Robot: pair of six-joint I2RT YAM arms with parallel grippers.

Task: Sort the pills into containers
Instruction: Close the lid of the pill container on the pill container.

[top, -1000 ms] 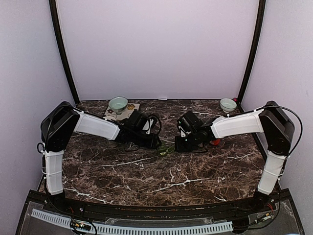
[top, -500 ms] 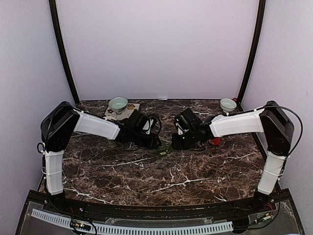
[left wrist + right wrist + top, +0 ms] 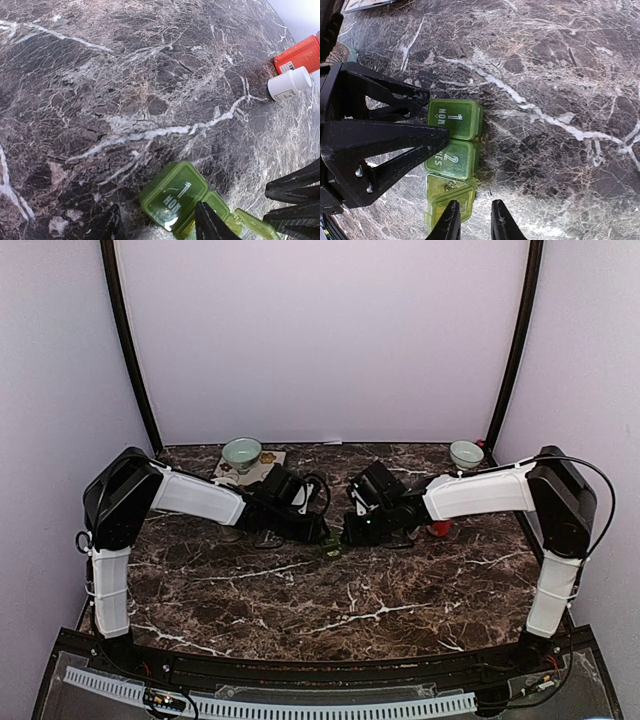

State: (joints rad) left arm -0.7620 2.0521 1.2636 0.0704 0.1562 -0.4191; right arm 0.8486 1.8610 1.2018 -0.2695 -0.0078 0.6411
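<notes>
A green pill organizer (image 3: 333,550) lies on the marble between my two grippers. In the left wrist view its shut MON lid (image 3: 175,197) sits between my left gripper's (image 3: 157,207) fingers. One fingertip rests at the seam to the TUES lid (image 3: 454,159); the other stands just off the box's end, so the jaws straddle it without clamping. The third compartment (image 3: 451,184) is open, with small pills inside. My right gripper (image 3: 474,212) hovers at that compartment's raised lid (image 3: 454,207), narrowly open with nothing between its fingers.
An orange bottle (image 3: 300,52) and a white bottle (image 3: 289,84) stand on the marble to the right. Two pale bowls (image 3: 241,452) (image 3: 466,453) stand at the back, with a patterned mat under the left bowl.
My right gripper has moved left, closer to the organizer. The left arm and the organizer have stayed put.
</notes>
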